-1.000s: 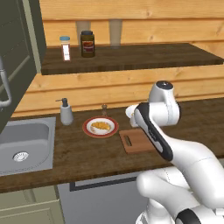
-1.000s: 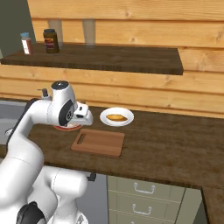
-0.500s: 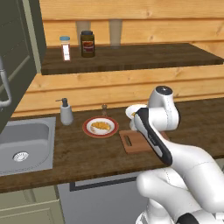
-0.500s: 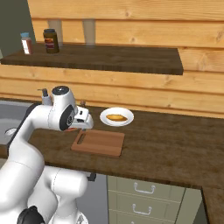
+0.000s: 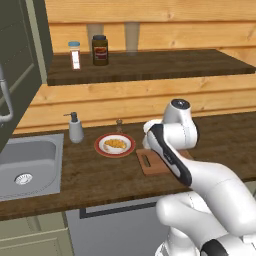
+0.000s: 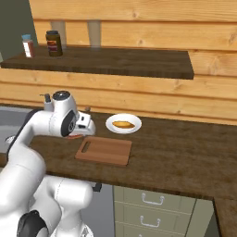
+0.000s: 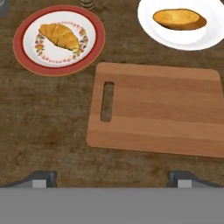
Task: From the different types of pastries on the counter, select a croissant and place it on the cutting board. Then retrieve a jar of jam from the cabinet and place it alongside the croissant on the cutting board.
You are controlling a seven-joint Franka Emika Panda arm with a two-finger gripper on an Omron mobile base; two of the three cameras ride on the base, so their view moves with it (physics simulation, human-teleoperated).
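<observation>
Dark wooden worktop [image 7: 43, 131] is seen under a wall of pale wooden planks. On it, a golden croissant [image 7: 59, 35] is held by a round white plate with a red rim [image 7: 22, 33], and an oval golden bun [image 7: 179, 19] is held by a plain white round plate [image 7: 153, 26]. Between and below the two plates in the hand view, a rectangular light wooden cutting board with a handle slot [image 7: 157, 116] is laid flat, with nothing on it. The tool [image 7: 111, 177] is held released, jaws wide apart, over the near edge of the board; the croissant is seen well up and to the left of it, apart from both finger tips. A dark brown jar of jam with a black lid [image 5: 100, 50] is stood on the upper wooden shelf [image 5: 165, 62], beside a small white shaker with a blue cap [image 5: 75, 54]. A grey soap dispenser [image 5: 75, 128] is stood beside a steel sink [image 5: 45, 150].
</observation>
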